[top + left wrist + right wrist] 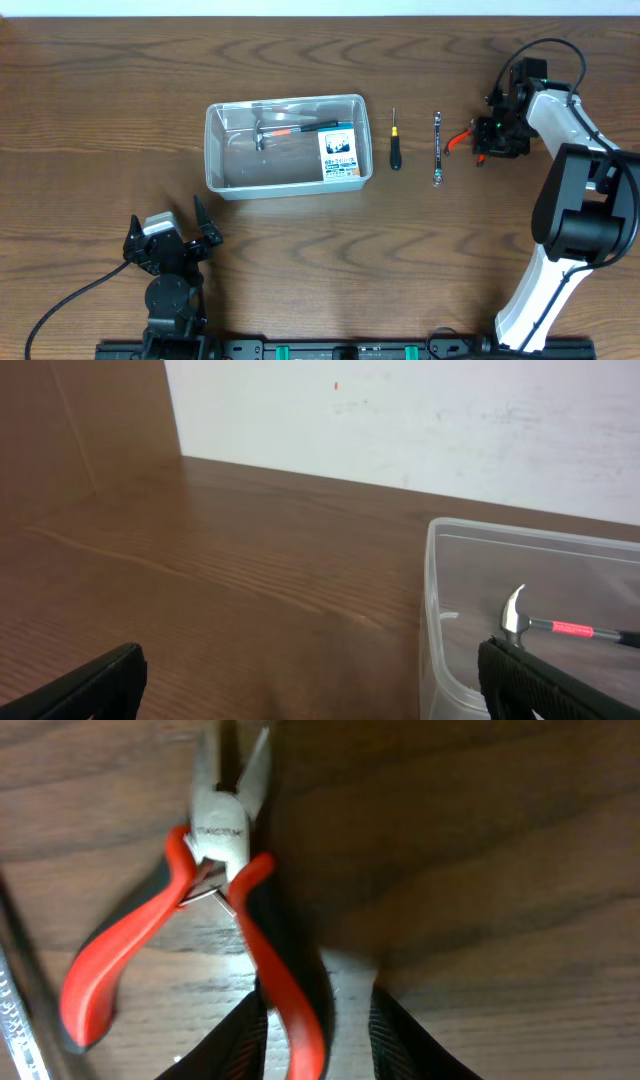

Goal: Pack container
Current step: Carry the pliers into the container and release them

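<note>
- Overhead: the right gripper (481,140) is sitting over the red-handled pliers (461,138), which are lying right at its fingertips.
- The container (212,150) is lying well off to this gripper's left, past the wrench (438,150) and then the screwdriver (395,142). Both are lying with their long axes across that path.
- The container is holding a hammer (280,132) and a blue-and-white box (339,155).
- The left gripper (170,228) is resting spread wide, nearer the container but well apart from the pliers.
- Left wrist: the left gripper (310,660) is gaping wide and holding nothing. The container (432,610) is standing ahead and to its right, with the hammer (515,622) showing inside.
- Right wrist: the pliers (220,830) are pointing their nose away from the right gripper (318,1030), long axis running straight out from it. One red handle is passing between the jaws, which are standing narrowly apart, with table showing beside the handle, so they are probably not clamping yet.
</note>
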Available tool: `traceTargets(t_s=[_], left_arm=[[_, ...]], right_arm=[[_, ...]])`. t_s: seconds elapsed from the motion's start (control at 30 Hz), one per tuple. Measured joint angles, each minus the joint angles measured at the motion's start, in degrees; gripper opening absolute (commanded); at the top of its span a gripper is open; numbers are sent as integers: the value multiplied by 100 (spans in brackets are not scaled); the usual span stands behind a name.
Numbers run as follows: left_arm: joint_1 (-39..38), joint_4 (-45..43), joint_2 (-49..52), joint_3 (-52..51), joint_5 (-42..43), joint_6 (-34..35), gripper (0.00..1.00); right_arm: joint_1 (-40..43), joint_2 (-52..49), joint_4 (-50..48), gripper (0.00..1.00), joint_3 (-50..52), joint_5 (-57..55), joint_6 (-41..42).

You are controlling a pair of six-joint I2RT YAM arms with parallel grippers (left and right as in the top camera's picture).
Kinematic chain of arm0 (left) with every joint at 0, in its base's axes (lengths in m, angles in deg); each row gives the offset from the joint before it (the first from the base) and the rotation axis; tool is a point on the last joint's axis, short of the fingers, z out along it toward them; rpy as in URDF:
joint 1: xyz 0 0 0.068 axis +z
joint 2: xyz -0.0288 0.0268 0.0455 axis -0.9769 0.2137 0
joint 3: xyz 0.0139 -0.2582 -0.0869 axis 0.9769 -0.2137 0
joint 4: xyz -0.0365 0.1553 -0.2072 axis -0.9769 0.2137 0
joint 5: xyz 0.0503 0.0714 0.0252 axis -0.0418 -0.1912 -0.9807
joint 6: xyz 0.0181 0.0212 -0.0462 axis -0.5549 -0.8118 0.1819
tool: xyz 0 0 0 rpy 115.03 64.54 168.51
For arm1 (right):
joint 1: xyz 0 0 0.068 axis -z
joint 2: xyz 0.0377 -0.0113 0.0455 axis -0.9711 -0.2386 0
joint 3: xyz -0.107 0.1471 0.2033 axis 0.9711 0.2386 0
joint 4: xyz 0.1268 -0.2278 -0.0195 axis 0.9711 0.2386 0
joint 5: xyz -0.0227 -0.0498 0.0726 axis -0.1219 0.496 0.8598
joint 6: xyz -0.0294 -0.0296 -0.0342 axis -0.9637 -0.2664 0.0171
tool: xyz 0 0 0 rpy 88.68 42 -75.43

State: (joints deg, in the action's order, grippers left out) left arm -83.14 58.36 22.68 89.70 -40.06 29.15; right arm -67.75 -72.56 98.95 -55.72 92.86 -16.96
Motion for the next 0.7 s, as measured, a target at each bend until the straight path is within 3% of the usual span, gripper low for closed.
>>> traceTargets(t_s=[0.1,0.3,0.5,0.7], left_arm=[[0,0,0,0,0,0,98],[0,0,0,0,0,0,98],[0,0,0,0,0,0,98],[0,0,0,0,0,0,98]], right_arm=[[-2,-2,-9,22,0,-74,-37],[-17,-2,2,17,0,-118,-79],[-72,-2,31,2,-2,-177,-103],[-122,11,612,1,-267,-11,-98]])
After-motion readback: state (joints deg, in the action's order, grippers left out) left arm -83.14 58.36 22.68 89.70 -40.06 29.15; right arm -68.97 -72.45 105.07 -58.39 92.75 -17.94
